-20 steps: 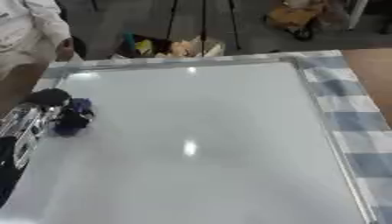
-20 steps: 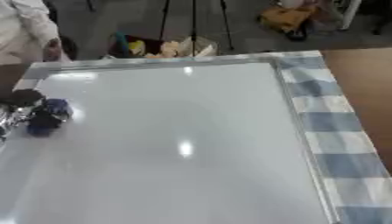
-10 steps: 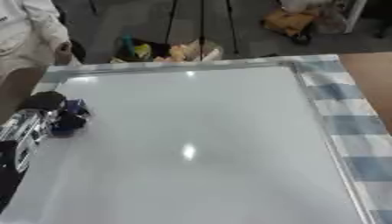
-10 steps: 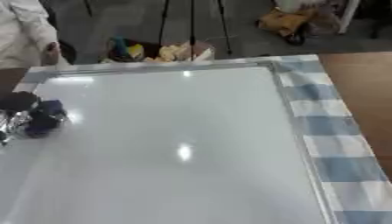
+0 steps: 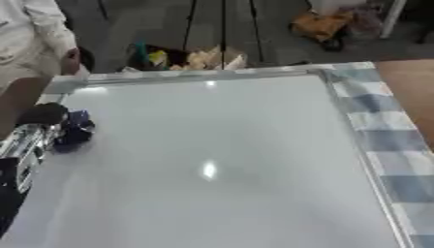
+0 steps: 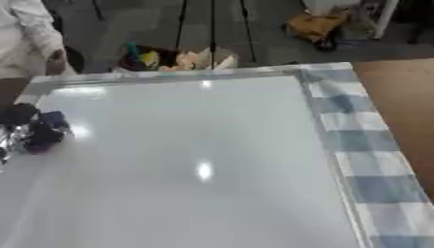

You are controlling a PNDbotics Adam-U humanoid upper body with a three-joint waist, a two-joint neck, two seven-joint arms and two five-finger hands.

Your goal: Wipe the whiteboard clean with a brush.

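Note:
A large whiteboard with a silver frame lies flat and fills most of both views; I see no marks on its surface. My left hand comes in from the left edge and is shut on a dark blue brush, which rests on the board near its left side. The same brush shows at the left edge of the right eye view. My right hand shows in neither view.
A blue and white checked cloth lies under the board along its right side, on a brown table. Beyond the far edge are a box of coloured items and a person in white.
My left hand with the brush has slid a little further toward the board's left edge. The whole picture has shifted slightly, so the camera moved.

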